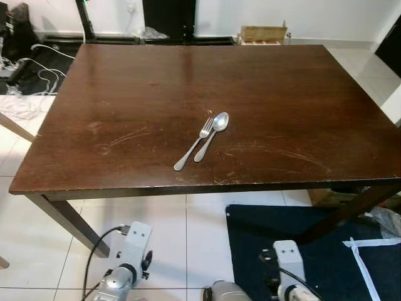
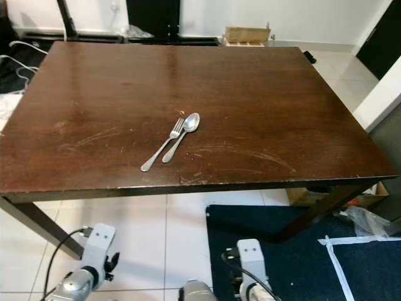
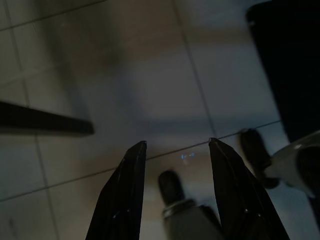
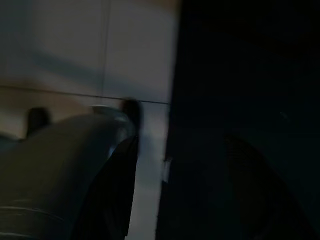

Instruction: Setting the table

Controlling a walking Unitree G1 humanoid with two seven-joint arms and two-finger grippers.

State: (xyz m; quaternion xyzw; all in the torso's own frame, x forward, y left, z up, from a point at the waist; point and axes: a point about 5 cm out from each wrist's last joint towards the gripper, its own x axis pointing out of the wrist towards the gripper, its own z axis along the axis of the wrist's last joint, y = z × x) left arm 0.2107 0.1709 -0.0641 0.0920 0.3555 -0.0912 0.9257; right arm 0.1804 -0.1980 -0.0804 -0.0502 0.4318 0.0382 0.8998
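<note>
A silver fork [image 1: 194, 147] and a silver spoon [image 1: 212, 135] lie side by side, touching, on the dark wooden table [image 1: 125, 94], near the middle of its front half, handles pointing towards me. Both arms are moving below the table's front edge: left arm [image 1: 128, 257], right arm [image 1: 288, 263]. In the left wrist view my left gripper [image 3: 177, 145] is open over the white floor tiles, holding nothing. The right wrist view is very dark; my right gripper [image 4: 182, 142] appears open above the edge of the dark rug.
A dark blue rug [image 1: 326, 251] with white tape lines lies under the table's right side. A table leg [image 1: 69, 219] slants down at the left. Cables [image 1: 31, 69] lie on the floor at far left, and a cardboard box [image 1: 263, 32] stands beyond the table.
</note>
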